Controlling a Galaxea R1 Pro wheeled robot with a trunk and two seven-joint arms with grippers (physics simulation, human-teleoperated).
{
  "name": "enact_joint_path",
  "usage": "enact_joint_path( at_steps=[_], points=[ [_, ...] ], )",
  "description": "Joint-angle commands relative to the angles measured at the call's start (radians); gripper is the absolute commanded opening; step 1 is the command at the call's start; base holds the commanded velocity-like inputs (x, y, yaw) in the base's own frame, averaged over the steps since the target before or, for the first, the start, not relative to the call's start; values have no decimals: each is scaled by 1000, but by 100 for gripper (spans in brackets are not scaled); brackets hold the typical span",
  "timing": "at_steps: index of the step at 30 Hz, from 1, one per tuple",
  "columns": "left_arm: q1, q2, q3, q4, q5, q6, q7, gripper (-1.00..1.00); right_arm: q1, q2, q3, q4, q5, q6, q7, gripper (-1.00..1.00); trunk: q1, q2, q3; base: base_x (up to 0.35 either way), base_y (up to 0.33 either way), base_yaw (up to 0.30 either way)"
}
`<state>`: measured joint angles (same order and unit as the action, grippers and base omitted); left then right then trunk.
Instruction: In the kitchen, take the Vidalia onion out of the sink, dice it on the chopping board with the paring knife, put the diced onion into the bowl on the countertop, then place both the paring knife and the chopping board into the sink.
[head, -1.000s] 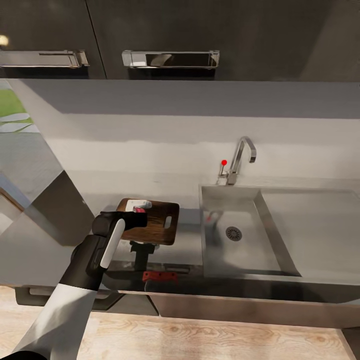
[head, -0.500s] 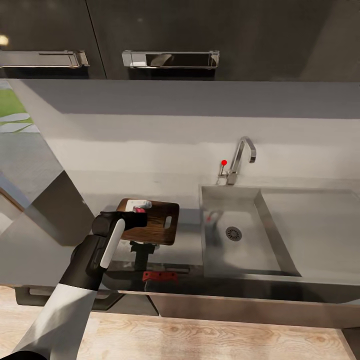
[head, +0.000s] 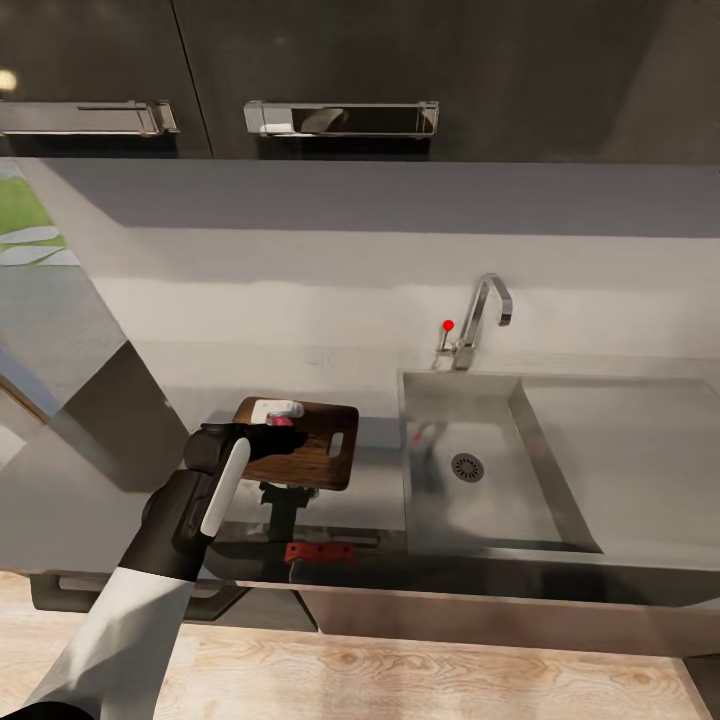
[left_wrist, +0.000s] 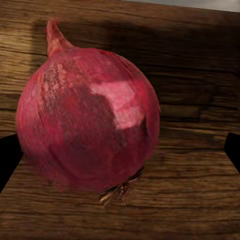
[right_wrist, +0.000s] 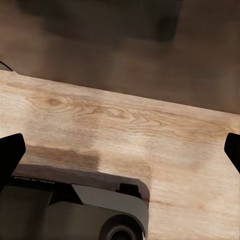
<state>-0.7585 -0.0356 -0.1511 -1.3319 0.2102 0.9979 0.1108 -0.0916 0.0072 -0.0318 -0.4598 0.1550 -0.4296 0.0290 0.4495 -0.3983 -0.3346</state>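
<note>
The left arm (head: 190, 510) reaches from the near left out over the board (head: 310, 447); the board is dark brown wood and lies flat on the grey surface (head: 370, 490), just left of the sink (head: 560, 500); its little slot handle is at the end next to the sink; the left tool (head: 272, 428) hangs over the far left part of the board; the red onion (head: 281, 422) peeks out right at the tool, and a small white part of the tool shows just past it

In the left wrist view the onion (left_wrist: 87, 117) is big and close; it sits on the wood of the board (left_wrist: 200, 65) with its pointed tip up and its little roots down; the two dark fingers (left_wrist: 9, 157) stand wide apart, one on each side of the onion, and do not touch it

The sink is a grey steel basin with a round drain (head: 467, 467); the tap (head: 484, 315) with its red knob (head: 448, 325) stands at the far edge; dark cupboards (head: 340, 70) hang above

In the right wrist view the right tool (right_wrist: 120, 150) points down at the light wooden floor (right_wrist: 130, 120); its fingers (right_wrist: 10, 152) are spread apart and hold nothing
</note>
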Motion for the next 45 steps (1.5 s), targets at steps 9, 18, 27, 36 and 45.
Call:
enact_joint_path(
  at_steps=[9, 18, 27, 36, 45],
  points=[
    [-1, 0, -1, 0, 11, 4, 10, 100, 0, 0, -4, 0, 4, -3, 3, 100, 1, -2, -2, -80, 0, 0],
    [-1, 0, -1, 0, 11, 4, 10, 100, 0, 0, -4, 0, 4, -3, 3, 100, 1, -2, -2, -319, 0, 0],
    [-1, 0, -1, -1, 11, 4, 10, 100, 0, 0, -4, 1, 4, -3, 3, 100, 1, -2, -2, -339, 0, 0],
    [-1, 0, 1, -9, 11, 4, 10, 100, 0, 0, -4, 1, 5, -3, 2, 100, 1, -2, -2, -340, 0, 0],
    [-1, 0, 1, -7, 11, 4, 10, 100, 0, 0, -4, 0, 5, -3, 2, 100, 1, -2, -2, -340, 0, 0]
  ],
)
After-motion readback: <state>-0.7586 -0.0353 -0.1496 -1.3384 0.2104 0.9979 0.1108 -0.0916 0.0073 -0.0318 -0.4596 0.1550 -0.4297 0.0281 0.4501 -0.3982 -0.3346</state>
